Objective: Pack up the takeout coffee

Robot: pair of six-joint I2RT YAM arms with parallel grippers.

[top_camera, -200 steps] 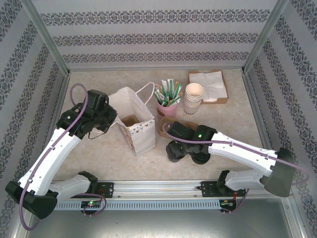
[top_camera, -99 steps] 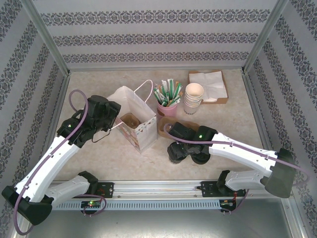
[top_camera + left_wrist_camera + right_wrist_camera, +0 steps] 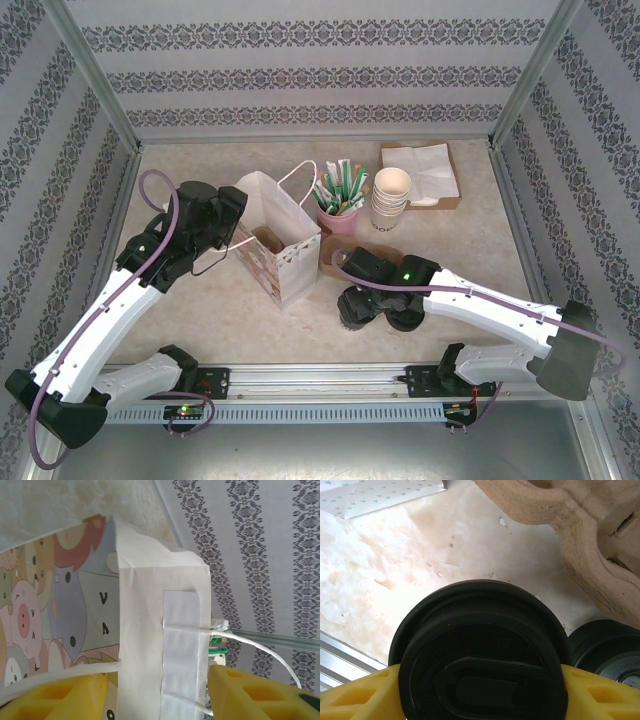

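Right gripper [image 3: 485, 692] clamped on the takeout coffee [image 3: 480, 645] at lid height, near the paper bag [image 3: 285, 260]; left gripper [image 3: 159, 692] straddles the bag rim, jaws apart; bagging not yet done.

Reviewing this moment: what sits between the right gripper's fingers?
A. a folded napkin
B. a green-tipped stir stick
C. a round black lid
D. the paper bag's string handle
C: the right wrist view shows a round black lid flanked by the right gripper, with its yellow fingers against the lid's rim on both sides.
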